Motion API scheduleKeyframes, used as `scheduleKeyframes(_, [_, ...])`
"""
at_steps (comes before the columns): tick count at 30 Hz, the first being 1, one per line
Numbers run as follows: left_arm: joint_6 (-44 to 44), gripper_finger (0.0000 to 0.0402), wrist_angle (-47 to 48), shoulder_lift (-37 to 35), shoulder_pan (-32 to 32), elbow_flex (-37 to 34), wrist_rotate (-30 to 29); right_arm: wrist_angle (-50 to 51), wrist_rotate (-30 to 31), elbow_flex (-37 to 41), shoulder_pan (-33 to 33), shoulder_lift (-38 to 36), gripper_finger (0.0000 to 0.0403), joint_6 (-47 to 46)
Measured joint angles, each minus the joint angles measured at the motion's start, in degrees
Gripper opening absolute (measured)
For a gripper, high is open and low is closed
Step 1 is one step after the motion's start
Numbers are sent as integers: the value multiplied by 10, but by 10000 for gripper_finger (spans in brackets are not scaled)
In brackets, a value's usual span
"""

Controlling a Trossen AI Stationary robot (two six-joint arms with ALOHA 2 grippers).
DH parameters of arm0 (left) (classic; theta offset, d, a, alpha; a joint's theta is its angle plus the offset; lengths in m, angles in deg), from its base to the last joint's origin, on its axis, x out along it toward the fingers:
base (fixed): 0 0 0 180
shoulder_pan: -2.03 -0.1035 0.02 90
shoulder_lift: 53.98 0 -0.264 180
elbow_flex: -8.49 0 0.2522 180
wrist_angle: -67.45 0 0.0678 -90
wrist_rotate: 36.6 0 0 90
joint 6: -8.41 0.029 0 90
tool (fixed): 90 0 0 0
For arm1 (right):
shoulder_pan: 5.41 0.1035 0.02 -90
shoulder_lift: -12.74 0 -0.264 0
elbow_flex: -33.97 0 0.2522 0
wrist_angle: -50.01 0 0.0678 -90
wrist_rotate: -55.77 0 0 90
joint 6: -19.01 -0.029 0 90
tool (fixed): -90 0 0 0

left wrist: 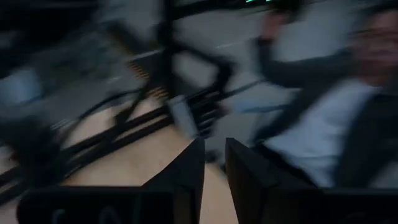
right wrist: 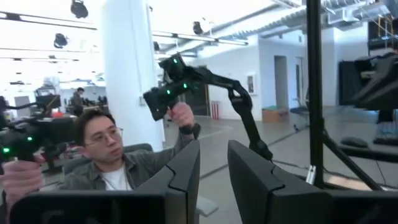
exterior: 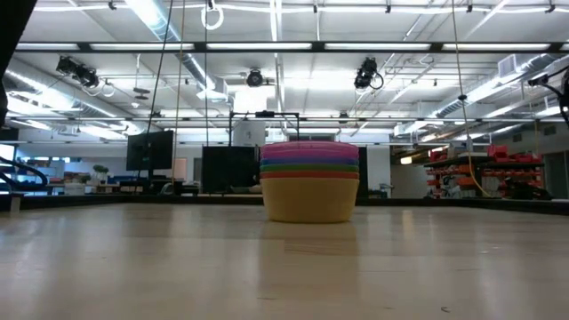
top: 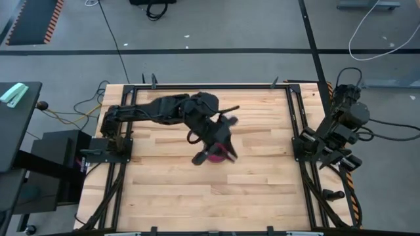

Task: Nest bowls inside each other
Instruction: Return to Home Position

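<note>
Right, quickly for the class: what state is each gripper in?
Left gripper, above the bowl stack: jaws slightly open, empty.
Right gripper, parked beside the table: jaws slightly open, empty.

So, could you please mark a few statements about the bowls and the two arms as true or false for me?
1. All the bowls in view sit nested in one stack on the table. True.
2. The top bowl is green. False: the pink bowl is on top, and the yellow bowl is at the bottom.
3. The left gripper hangs over the table's middle, right by the stack. True.
4. Both arms reach over the stack. False: the right gripper sits back at the table's right edge.
</note>
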Motion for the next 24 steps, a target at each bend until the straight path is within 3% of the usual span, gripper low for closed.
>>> scheduleKeyframes(4, [12, 78, -47, -6, -6, -42, 118, -1, 0, 2, 13, -4, 91, 8])
scheduleKeyframes(10, [20, 72, -98, -45, -26, -95, 176, -2, 0, 2, 18, -3, 91, 12])
scheduleKeyframes(15, [-9, 69, -120, -120, -46, -160, 164, 2, 0, 3, 18, -2, 91, 12])
scheduleKeyframes(24, [-68, 79, -216, -318, -56, -380, 43, 2, 0, 3, 18, 1, 91, 12])
